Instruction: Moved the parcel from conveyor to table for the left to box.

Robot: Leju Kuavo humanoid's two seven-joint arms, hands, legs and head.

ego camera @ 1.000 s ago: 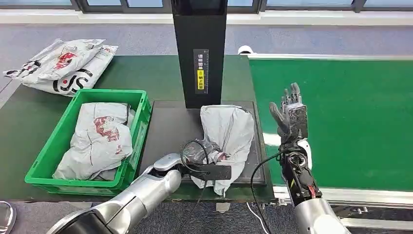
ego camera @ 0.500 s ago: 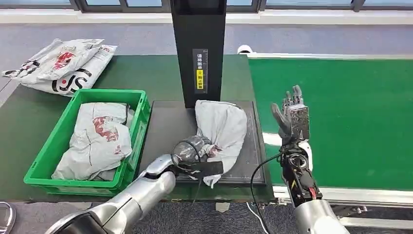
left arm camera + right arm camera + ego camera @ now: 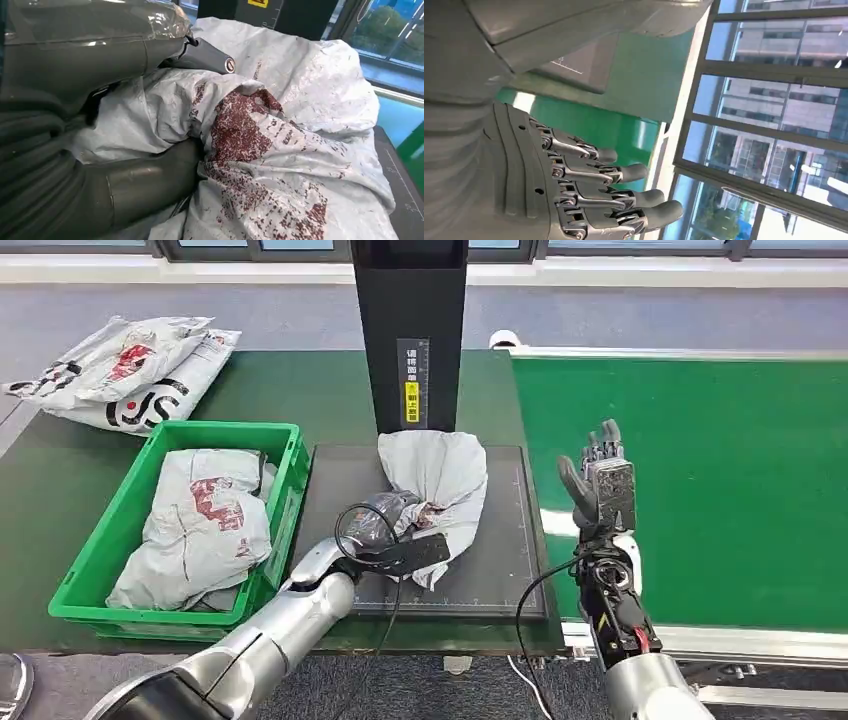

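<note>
We see our left hand [image 3: 385, 532] gripping the grey bag [image 3: 435, 485] on the black mat [image 3: 500, 570] | bag runs toward 12 o'clock | green box [image 3: 285, 455] at 9 o'clock | right hand [image 3: 598, 485] spread wide, empty.

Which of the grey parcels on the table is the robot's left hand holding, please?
The parcel on the black pad before the black column; the left hand grips its near end. The others lie in the green crate and at the far left corner, untouched.

The dark green table [image 3: 290, 390] carries a green crate [image 3: 120, 540], loose mailer bags [image 3: 130, 370], and a black mat [image 3: 500, 560].
</note>
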